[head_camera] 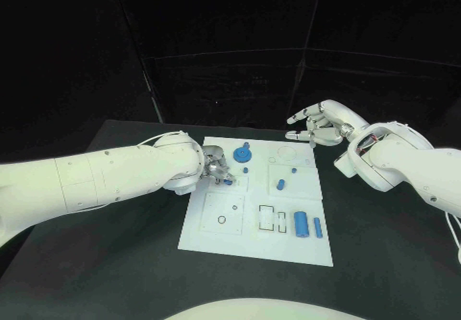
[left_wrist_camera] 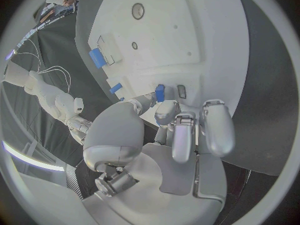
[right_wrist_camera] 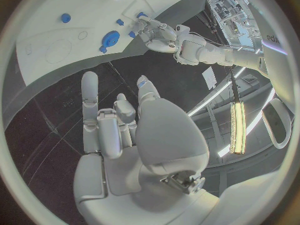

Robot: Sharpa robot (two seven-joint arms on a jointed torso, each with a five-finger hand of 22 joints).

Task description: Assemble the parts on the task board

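The left hand (head_camera: pixel 213 170) is pinching a small blue part (left_wrist_camera: pixel 160 92) at its fingertips over the board (head_camera: pixel 221 237) and should be lowering it squarely, while the right hand (head_camera: pixel 320 125) is hovering open and empty.

board's left side under left hand (head_camera: pixel 217 168)

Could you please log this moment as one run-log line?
left hand: pinches small blue part over task board | right hand: open, off board
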